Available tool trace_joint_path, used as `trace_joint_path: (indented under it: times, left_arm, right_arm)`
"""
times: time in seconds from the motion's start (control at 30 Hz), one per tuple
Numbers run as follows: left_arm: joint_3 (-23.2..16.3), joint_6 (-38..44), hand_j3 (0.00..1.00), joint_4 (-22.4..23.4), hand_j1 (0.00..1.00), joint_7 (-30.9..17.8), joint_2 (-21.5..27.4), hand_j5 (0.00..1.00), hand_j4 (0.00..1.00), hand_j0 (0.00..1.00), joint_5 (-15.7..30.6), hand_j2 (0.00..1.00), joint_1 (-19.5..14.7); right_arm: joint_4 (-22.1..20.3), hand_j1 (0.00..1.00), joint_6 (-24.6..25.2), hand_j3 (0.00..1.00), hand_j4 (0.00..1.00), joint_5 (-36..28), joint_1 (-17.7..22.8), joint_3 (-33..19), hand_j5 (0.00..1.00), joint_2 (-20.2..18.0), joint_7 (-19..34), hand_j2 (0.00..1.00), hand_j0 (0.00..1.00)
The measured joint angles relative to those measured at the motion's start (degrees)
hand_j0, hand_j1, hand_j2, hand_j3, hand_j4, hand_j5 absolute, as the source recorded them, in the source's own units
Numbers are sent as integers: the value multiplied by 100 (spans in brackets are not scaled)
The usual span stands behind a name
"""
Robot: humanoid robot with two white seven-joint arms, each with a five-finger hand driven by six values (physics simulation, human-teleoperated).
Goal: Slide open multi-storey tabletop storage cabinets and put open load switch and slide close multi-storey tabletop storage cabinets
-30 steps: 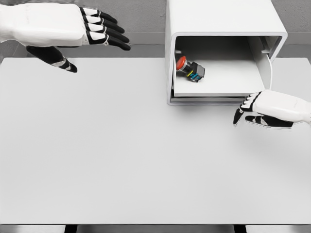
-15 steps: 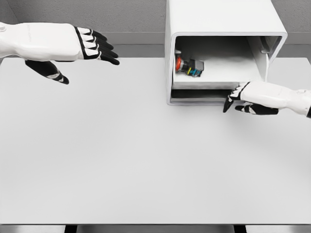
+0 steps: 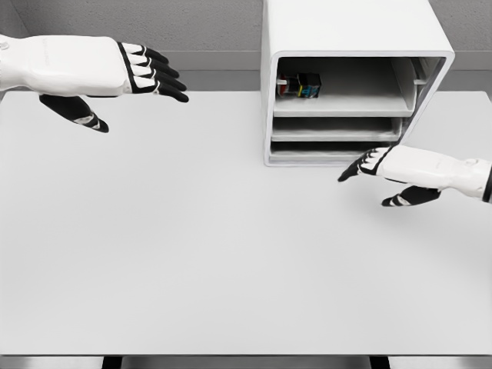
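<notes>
We are logging the switch point(image 3: 300, 84) sitting deep on the cabinet's point(image 3: 346, 27) top drawer point(image 3: 346, 106), pushed flush, our right hand point(image 3: 400, 165) hovering loose-fingered before it, left hand point(image 3: 115, 69) spread, parked aside

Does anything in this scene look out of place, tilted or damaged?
Nothing stands out. The cabinet stands upright on the table, its trays pushed in level, and the switch lies on the top tray. Both hands, left and right, are open and hold nothing.
</notes>
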Motion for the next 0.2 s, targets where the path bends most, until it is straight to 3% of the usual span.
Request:
trace_joint_path:
  times: [0.2]
  left_arm:
    - [-5, 0, 100, 5, 100, 0, -2, 100, 100, 100, -6, 100, 18]
  right_arm:
    - [-143, 100, 1, 100, 100, -3, 18, -2, 100, -82, 0, 100, 100]
